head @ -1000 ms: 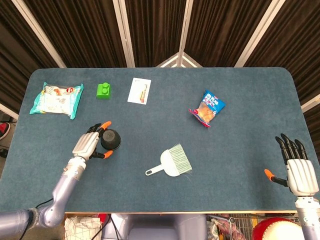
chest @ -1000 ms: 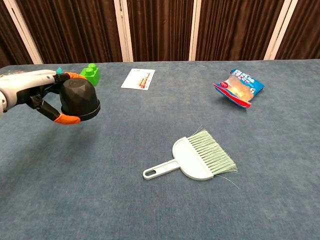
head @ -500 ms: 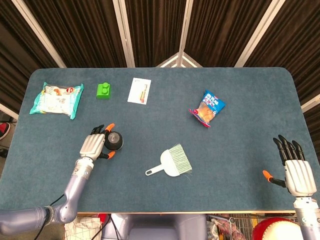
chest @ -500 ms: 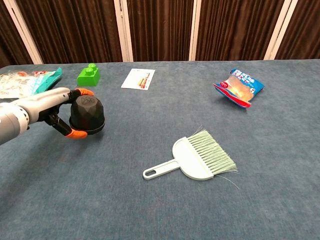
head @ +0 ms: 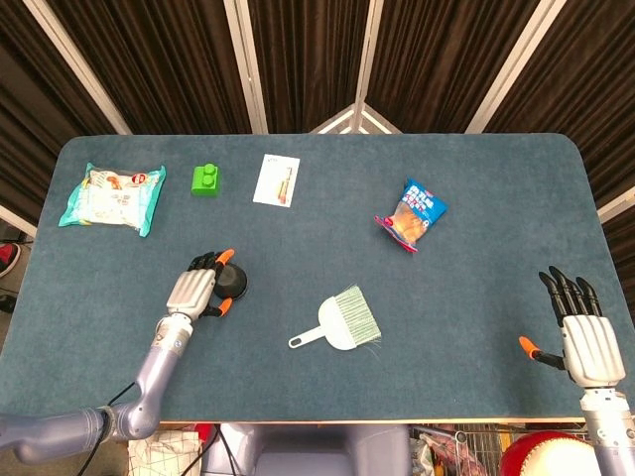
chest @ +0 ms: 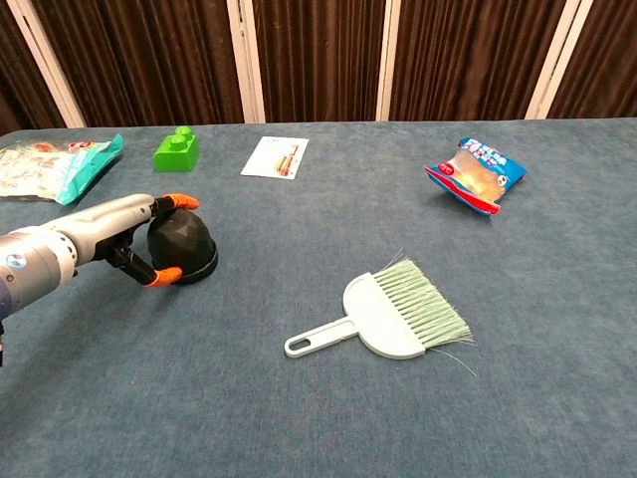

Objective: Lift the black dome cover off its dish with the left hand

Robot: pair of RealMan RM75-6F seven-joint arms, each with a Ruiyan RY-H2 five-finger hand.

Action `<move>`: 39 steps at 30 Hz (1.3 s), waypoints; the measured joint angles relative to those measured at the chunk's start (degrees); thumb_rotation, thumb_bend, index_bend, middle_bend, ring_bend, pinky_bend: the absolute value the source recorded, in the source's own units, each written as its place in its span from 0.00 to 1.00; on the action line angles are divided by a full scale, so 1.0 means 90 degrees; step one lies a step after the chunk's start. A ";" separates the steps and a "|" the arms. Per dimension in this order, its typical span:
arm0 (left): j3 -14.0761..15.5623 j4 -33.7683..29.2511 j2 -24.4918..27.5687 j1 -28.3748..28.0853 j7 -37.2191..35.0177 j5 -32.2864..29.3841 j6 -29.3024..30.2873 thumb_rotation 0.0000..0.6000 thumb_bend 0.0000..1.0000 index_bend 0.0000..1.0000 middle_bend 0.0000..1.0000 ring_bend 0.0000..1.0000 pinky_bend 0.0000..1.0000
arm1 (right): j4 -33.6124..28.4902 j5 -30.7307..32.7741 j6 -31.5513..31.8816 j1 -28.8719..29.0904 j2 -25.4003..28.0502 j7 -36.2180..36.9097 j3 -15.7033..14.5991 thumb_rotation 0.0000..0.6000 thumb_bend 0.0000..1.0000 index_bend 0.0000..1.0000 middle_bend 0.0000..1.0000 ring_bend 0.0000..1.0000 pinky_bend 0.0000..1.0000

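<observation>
obstacles: brush (head: 342, 321), green block (head: 206, 179), card (head: 277, 180) | free: bare table (head: 476, 297) between brush and right hand (head: 578, 337)

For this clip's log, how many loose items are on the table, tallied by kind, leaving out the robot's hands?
Snack packets: 2, a teal one at far left and a blue one at right
Black dome covers: 1
Green toy bricks: 1
White cards: 1
Hand brushes: 1
Total: 6
</observation>
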 measured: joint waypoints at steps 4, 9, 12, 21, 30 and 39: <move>0.0051 -0.0144 0.0206 -0.0007 0.0018 -0.0048 -0.0276 1.00 0.52 0.07 0.00 0.00 0.00 | -0.0029 -0.0020 -0.0007 0.0000 -0.0007 -0.0013 -0.0019 1.00 0.21 0.00 0.01 0.11 0.01; 0.0028 -0.0343 0.0401 0.0002 0.0022 -0.0172 -0.0391 1.00 0.52 0.06 0.00 0.00 0.00 | -0.0040 -0.0024 -0.0003 -0.0013 -0.0009 0.0014 -0.0041 1.00 0.21 0.00 0.01 0.11 0.01; -0.0024 -0.0448 0.0450 0.0038 -0.0036 -0.0131 -0.0304 1.00 0.52 0.07 0.00 0.00 0.00 | -0.0066 0.0006 -0.0043 0.0013 0.0005 0.0011 -0.0016 1.00 0.21 0.00 0.01 0.11 0.01; -0.0203 -0.0516 0.0374 0.0184 -0.0260 0.0141 0.0181 1.00 0.52 0.09 0.11 0.00 0.00 | -0.0115 0.0009 -0.0079 0.0021 0.0011 -0.0036 -0.0040 1.00 0.21 0.00 0.01 0.11 0.01; -0.0268 -0.0454 0.0286 0.0193 -0.0245 0.0145 0.0166 1.00 0.52 0.09 0.18 0.00 0.00 | -0.0083 0.0041 -0.0147 0.0040 0.0024 0.0033 -0.0043 1.00 0.21 0.00 0.01 0.11 0.01; -0.0292 -0.0509 0.0255 0.0132 -0.0061 0.0072 0.0096 1.00 0.60 0.09 0.34 0.00 0.00 | -0.0209 0.0071 -0.0124 0.0021 0.0098 0.0015 -0.0034 1.00 0.21 0.00 0.01 0.11 0.01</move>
